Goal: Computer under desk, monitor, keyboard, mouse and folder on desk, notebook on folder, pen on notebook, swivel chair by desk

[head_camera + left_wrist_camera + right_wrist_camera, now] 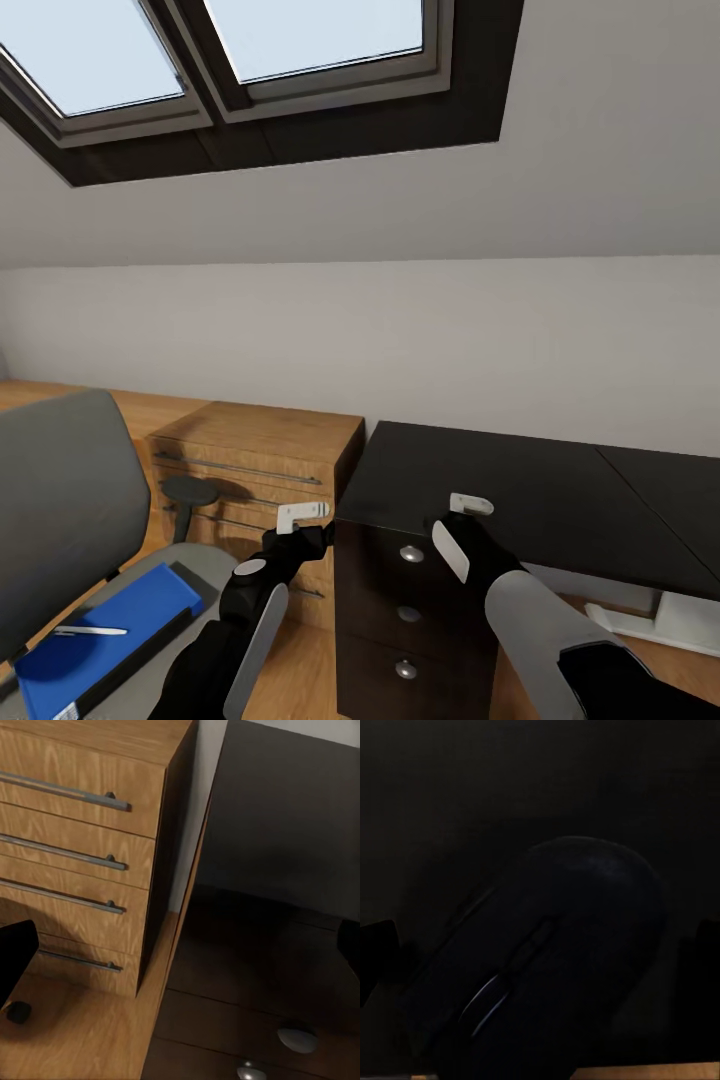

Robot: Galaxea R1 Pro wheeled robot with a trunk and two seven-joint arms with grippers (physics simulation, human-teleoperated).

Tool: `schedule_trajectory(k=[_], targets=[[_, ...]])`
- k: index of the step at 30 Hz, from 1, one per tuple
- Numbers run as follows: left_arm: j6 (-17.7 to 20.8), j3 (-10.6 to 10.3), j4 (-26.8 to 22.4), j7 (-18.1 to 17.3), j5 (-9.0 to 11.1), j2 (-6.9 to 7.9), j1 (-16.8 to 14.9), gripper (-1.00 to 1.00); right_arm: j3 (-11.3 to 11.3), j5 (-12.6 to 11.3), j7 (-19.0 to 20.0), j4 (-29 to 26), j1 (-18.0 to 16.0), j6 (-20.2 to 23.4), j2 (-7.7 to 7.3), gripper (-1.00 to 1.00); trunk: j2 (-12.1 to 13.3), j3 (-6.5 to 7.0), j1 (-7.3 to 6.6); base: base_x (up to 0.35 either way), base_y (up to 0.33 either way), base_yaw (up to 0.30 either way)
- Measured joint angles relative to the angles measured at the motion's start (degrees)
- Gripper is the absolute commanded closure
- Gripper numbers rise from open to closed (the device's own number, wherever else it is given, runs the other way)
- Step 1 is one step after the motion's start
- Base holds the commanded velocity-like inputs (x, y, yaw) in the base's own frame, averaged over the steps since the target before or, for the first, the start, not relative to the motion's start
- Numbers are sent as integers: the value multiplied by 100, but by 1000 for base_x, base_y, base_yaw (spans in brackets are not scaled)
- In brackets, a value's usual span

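Observation:
The small black mouse [556, 937] lies on the glossy black desk [520, 480], right under my right gripper [465, 515]. That gripper is open, with one finger on each side of the mouse and a gap on both sides. My left gripper [316, 524] hangs open and empty in front of the gap between the wooden chest and the desk's drawer unit [285, 967]. At the lower left stands the grey swivel chair [55, 490]. The blue folder [110, 625] lies on its seat with the whitish pen [90, 630] on top. The computer, monitor, keyboard and notebook are out of view.
A light wooden drawer chest [255, 450] with metal bar handles [67, 793] stands against the wall between the chair and the desk. The drawer unit has three round knobs [411, 553]. A white desk foot [650, 620] lies on the wooden floor at the right. A sloped ceiling with skylights is overhead.

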Motion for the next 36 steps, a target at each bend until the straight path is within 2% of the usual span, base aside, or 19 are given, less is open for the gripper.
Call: schedule_trajectory(k=[6,7,36], targets=[[-1,1,0,0,0,0,2,-100,-2,-12,-28,1,0,-16,5,-100,0,0,0,0,0,0],[-1,1,0,0,0,0,2,-100,-2,-14,-36,1,0,-17,6,100,0,0,0,0,0,0],[-1,1,7,0,0,0,2,-100,6,-63,-128,-24,4,-69,17,100,1,-1,1,0,0,0]])
